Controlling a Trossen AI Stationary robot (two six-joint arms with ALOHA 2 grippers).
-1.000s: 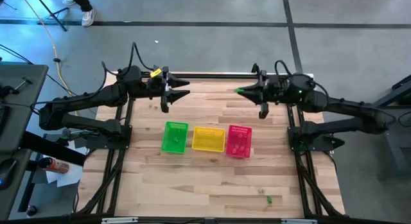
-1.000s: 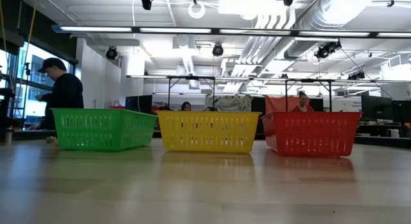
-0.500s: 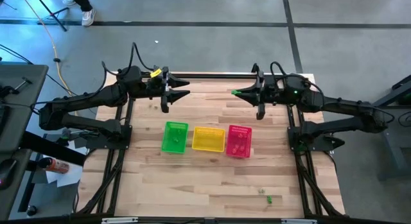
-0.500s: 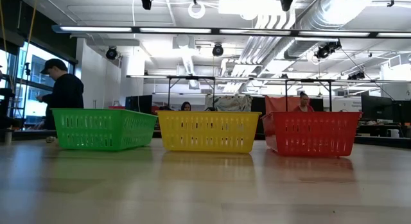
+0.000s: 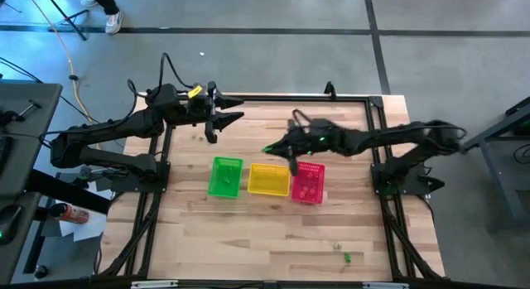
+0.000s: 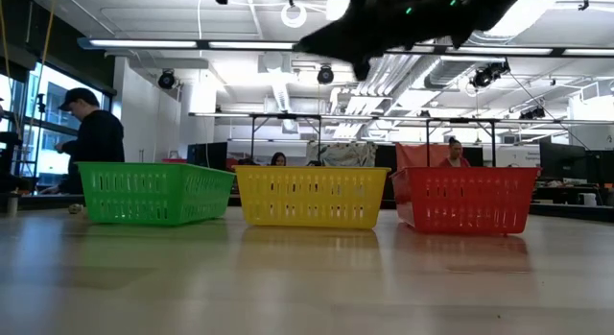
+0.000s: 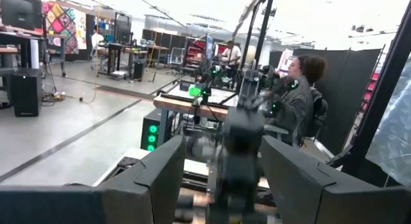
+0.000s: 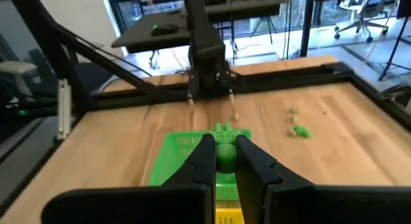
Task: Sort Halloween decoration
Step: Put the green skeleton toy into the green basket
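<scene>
Above the tabletop (image 5: 248, 231), the right hand (image 5: 267, 149) pinches a green trinket (image 8: 225, 150) near the yellow basket (image 5: 268, 180), while the left hand (image 5: 236, 117) waits, fingers spread and empty.

The right arm, which had been parked at the far edge of the wooden table with its gripper just off the rail, swung inward and stretched out over the row of plastic baskets. Its right gripper (image 5: 270, 148), pinched on a small green plastic trinket (image 8: 225, 149), came to hang above the yellow slatted basket (image 5: 267, 180). In the low view the dark arm dropped into sight across the top of the frame, where only ceiling had shown.
</scene>
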